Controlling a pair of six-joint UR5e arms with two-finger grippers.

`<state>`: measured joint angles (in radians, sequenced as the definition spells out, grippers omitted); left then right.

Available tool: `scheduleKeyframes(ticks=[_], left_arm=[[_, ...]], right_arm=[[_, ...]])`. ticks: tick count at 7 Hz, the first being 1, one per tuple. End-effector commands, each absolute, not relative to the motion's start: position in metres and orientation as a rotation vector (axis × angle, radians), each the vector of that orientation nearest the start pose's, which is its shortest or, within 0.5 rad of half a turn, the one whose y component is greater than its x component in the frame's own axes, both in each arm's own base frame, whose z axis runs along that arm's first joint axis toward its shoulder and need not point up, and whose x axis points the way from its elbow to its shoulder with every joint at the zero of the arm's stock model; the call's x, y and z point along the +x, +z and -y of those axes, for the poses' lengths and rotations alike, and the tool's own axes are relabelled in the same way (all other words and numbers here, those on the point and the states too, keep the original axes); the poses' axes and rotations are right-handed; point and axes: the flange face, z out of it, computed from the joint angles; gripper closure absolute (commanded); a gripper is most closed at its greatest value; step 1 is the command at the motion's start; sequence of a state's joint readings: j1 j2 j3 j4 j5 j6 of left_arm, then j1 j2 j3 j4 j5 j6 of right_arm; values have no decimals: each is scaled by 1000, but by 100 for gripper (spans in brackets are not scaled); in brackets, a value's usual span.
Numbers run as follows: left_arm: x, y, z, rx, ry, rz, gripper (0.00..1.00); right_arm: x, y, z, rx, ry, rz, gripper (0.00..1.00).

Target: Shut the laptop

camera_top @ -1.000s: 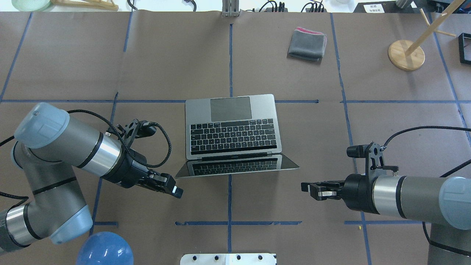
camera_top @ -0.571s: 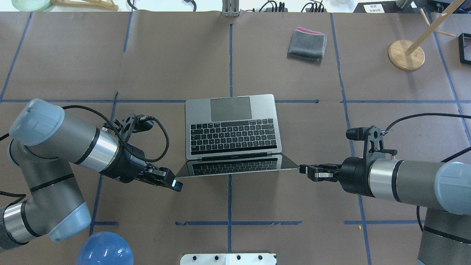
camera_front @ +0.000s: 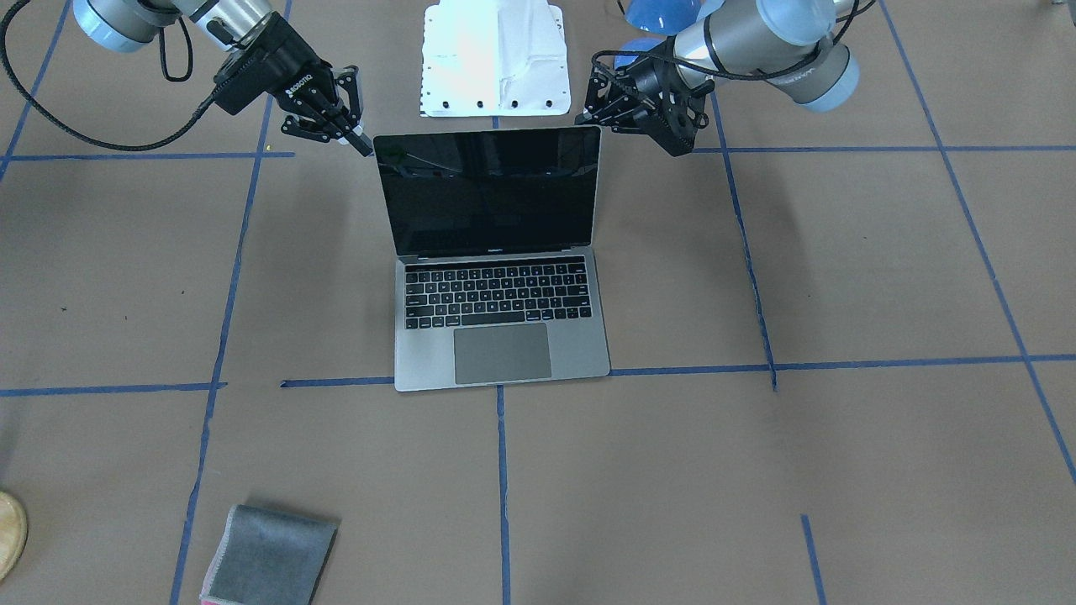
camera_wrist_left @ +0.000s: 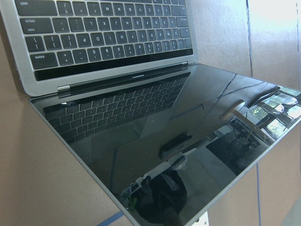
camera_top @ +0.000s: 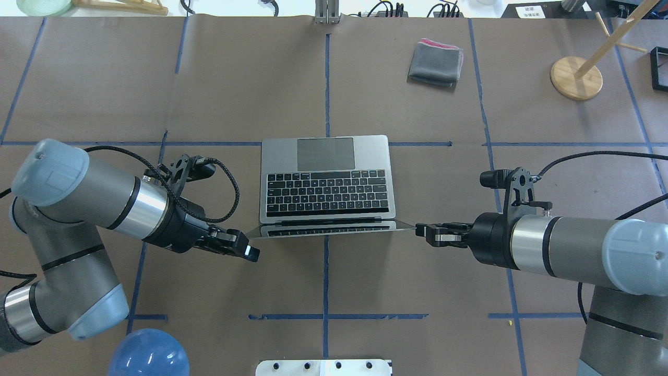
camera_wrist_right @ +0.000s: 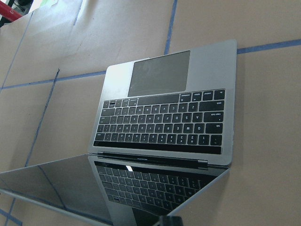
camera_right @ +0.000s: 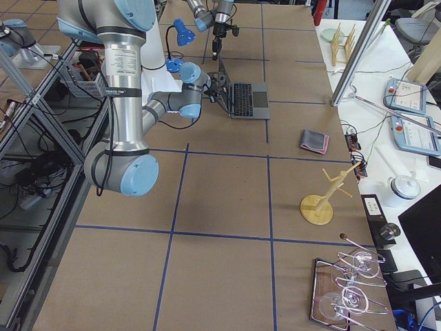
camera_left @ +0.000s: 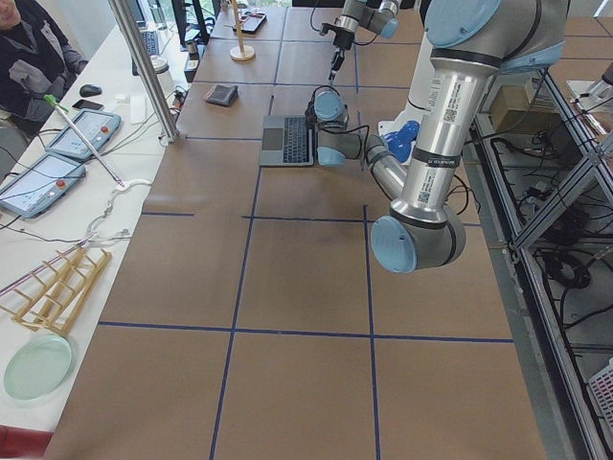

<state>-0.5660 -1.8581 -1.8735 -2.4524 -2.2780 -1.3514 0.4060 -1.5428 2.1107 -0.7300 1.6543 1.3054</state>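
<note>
The space-grey laptop (camera_top: 326,172) lies open in the middle of the table, keyboard side away from me, its black screen (camera_front: 492,189) raised steeply. My right gripper (camera_top: 419,230) is shut, with its tip against the lid's top corner on its side; it also shows in the front view (camera_front: 363,144). My left gripper (camera_top: 253,255) looks shut and sits just behind the lid's other top corner; I cannot tell if it touches. The left wrist view shows the keyboard (camera_wrist_left: 108,37) and glossy screen close up. The right wrist view shows the laptop's keyboard and the screen side of the lid.
A folded grey cloth (camera_top: 436,63) lies at the far right of the centre. A wooden stand (camera_top: 575,78) is at the far right. A blue dome (camera_top: 148,355) and a white plate (camera_top: 323,367) sit at the near edge.
Both grippers moved forward toward the lid's top corners. The right one reached its corner and the lid tilted more upright. The laptop shifted slightly to the left.
</note>
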Motion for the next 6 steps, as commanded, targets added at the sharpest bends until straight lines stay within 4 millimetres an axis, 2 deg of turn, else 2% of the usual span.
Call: scheduleKeyframes(ticks=[1,2,4,5,6], left_arm=[[407,261,350,21,225,-1498,98],[406,261,351,24,222,-1497,98],[406,261,352,24,221,-1496,98],[405,261,353,26,218,-1497,98],[404,261,354,28,215,-1497,98]], right_arm=[[-367,298,297,393,60,1342,100],[-367,307,296,360,52,1300,100],[-371,310,291,298,24,1258,99],[-371,299,288,293,15,1282,99],[-369,280,285,279,45,1328,99]])
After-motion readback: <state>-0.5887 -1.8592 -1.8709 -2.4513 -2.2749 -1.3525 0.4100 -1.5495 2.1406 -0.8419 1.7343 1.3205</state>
